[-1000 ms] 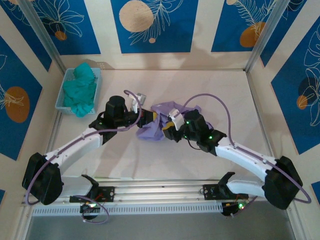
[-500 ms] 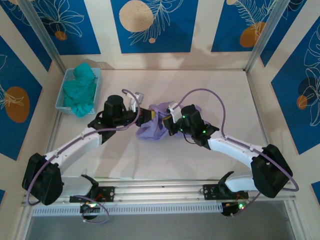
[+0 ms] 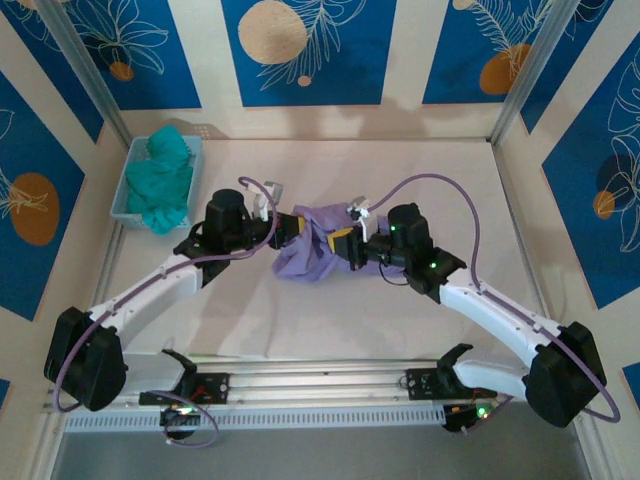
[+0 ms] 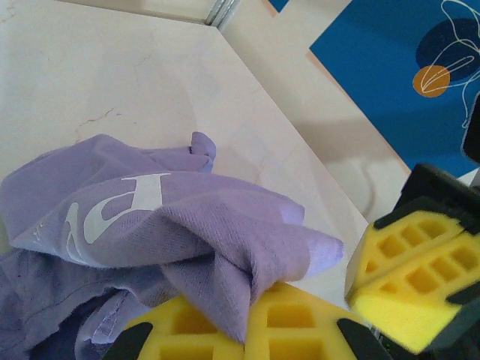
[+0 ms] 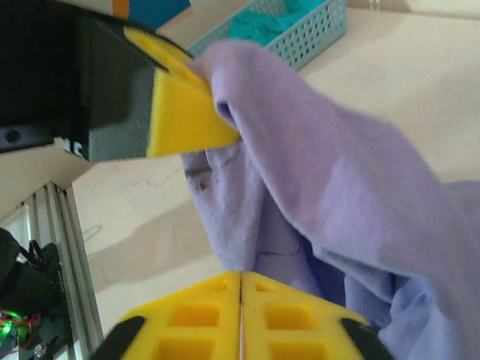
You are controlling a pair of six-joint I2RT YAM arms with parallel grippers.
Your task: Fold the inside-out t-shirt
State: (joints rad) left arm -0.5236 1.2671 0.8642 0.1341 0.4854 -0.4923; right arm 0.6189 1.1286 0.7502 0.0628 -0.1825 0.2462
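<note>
The inside-out t-shirt (image 3: 305,256) is a lavender bunch held up above the table between my two arms. In the left wrist view its cloth (image 4: 150,225) shows pale mirrored lettering, and one fold is pinched between the yellow pads of my left gripper (image 4: 251,311). That left gripper (image 3: 298,226) holds the shirt's left side. My right gripper (image 3: 345,246) meets the bunch from the right. Its pads (image 5: 240,296) are pressed together, with the hanging cloth (image 5: 337,172) just past their tips. I cannot tell whether any cloth is caught there.
A light blue basket (image 3: 128,190) at the back left holds a teal garment (image 3: 160,180), and the basket (image 5: 315,26) also appears behind the shirt in the right wrist view. Pale tabletop (image 3: 450,180) spreads around the shirt. A metal rail (image 3: 320,375) runs along the near edge.
The right arm raised its gripper a little. The shirt is bunched tighter between the grippers. The left arm barely moved.
</note>
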